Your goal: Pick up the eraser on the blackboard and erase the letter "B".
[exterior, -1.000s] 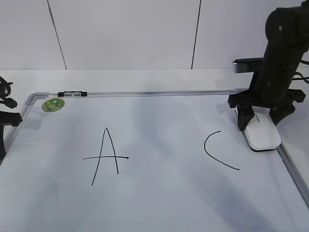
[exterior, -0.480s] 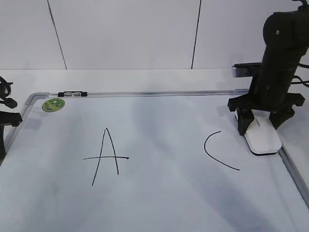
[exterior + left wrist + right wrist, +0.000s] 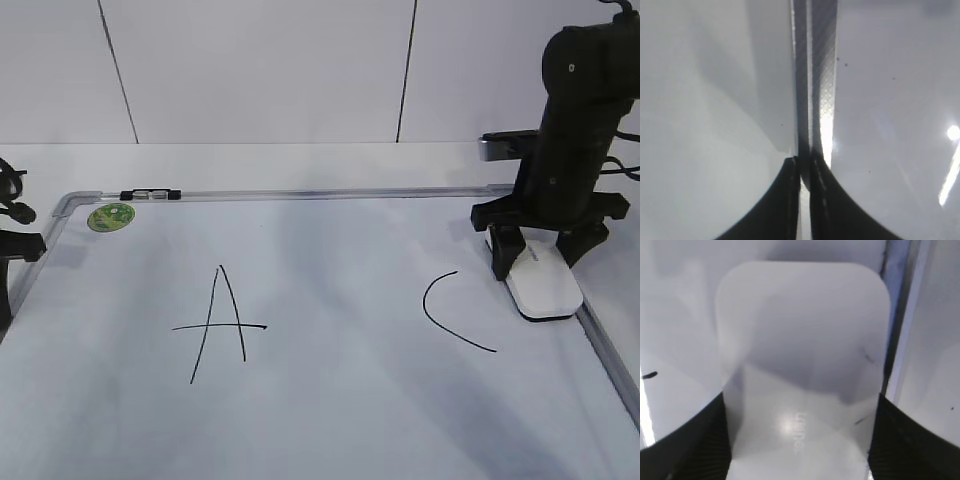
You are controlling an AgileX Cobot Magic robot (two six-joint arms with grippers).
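The white eraser [image 3: 545, 285] lies flat on the blackboard [image 3: 330, 420], a white board with a silver frame, next to its right rail. My right gripper [image 3: 540, 252] stands over it with a finger against each long side. The right wrist view shows the eraser [image 3: 802, 365] filling the gap between the jaws [image 3: 800, 440]. No letter "B" shows; the board between the black "A" [image 3: 222, 322] and the black "C" [image 3: 445, 310] is blank with faint grey smears. My left gripper [image 3: 802, 167] is shut and empty over the board's left frame rail [image 3: 821, 75].
A round green sticker [image 3: 110, 216] and a small black-and-silver clip [image 3: 148, 194] sit at the board's far left corner. The white table and a panelled wall lie behind. The left arm [image 3: 8, 250] shows only at the picture's left edge.
The right arm has come down slightly, and the eraser moved a few pixels with it. The left arm has not moved.
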